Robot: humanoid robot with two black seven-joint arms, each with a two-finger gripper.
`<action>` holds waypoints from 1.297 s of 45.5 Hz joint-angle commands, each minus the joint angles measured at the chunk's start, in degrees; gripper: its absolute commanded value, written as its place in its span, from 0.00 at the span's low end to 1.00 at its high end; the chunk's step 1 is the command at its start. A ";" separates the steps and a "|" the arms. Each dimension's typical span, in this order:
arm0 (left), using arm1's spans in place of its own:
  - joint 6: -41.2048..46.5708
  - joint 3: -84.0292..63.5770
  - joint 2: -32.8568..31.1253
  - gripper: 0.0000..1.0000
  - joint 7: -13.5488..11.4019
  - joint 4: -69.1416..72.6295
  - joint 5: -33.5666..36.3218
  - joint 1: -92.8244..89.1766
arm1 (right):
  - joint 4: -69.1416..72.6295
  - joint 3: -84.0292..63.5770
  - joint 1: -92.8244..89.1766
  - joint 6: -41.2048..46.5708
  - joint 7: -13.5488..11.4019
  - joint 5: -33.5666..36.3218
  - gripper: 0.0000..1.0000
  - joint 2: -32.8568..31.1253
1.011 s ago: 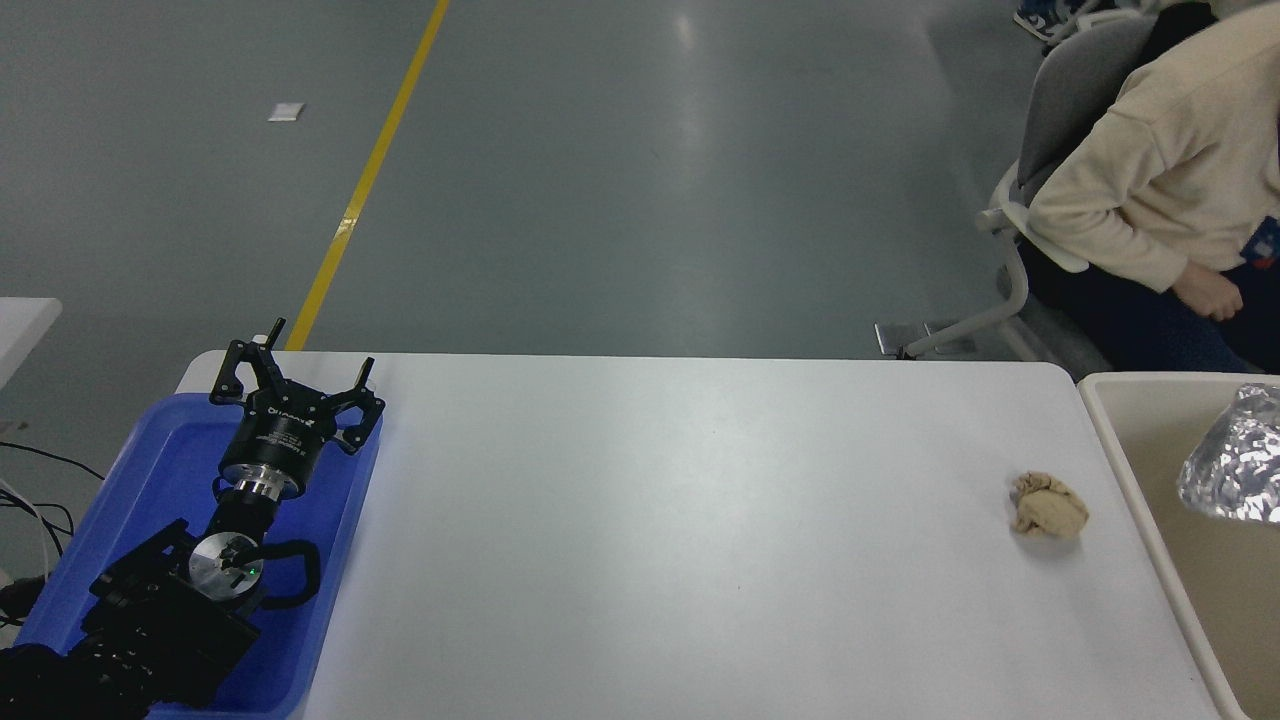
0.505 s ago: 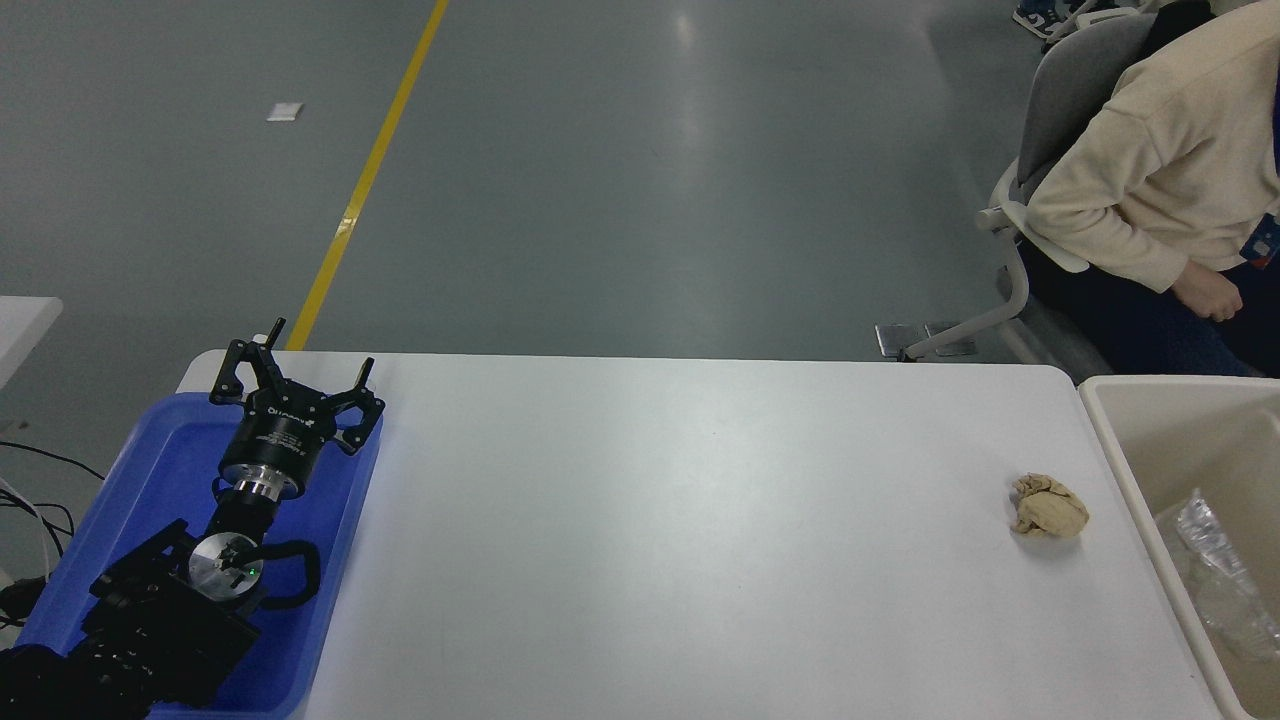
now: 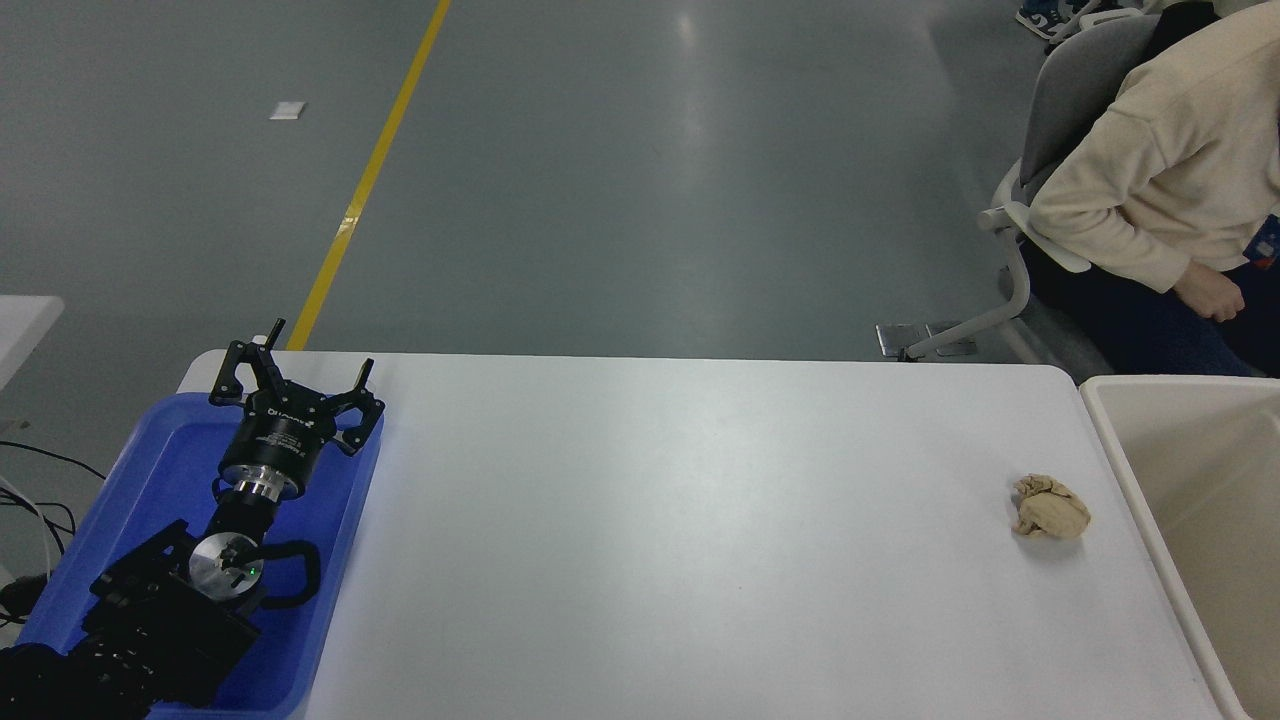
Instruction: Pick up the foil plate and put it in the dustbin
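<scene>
Now, left gripper (image 3: 296, 378) splayed wide, holding nothing, parked over blue tray (image 3: 160, 470) at worktop (image 3: 680, 540) lower left. Right arm out of shot. Tan wad (image 3: 1049, 506) sits near the right edge, just beside the bin (image 3: 1110, 440). Foil plate not visible; what shows of the bin's inside looks bare. Person (image 3: 1160, 180) seated top right.

white table (image 3: 650, 520) | blue tray (image 3: 150, 470) at left edge | tan paper wad (image 3: 1050, 506) near right edge
</scene>
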 commanded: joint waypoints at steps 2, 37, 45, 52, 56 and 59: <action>0.00 0.18 0.00 1.00 0.09 0.00 0.01 0.00 | 26.44 -13.36 16.18 3.58 0.26 -1.37 1.00 -10.53; 0.00 0.09 0.00 1.00 0.00 0.00 0.01 0.00 | 52.65 -60.32 79.65 50.69 0.26 -8.85 1.00 18.02; 0.00 0.09 0.00 1.00 0.00 0.00 0.01 0.00 | 59.23 -57.59 92.03 50.69 0.26 -7.62 1.00 19.79; 0.00 0.01 0.00 1.00 0.00 0.00 -0.08 0.00 | 61.88 -56.71 98.72 50.69 0.26 -5.34 1.00 22.60; 0.00 0.01 0.00 1.00 0.00 0.00 -0.08 0.00 | 61.88 -56.71 99.60 50.69 0.26 -3.49 1.00 23.57; 0.00 0.01 0.00 1.00 0.00 0.00 -0.08 0.00 | 61.88 -56.71 100.05 50.69 0.26 -2.61 1.00 24.88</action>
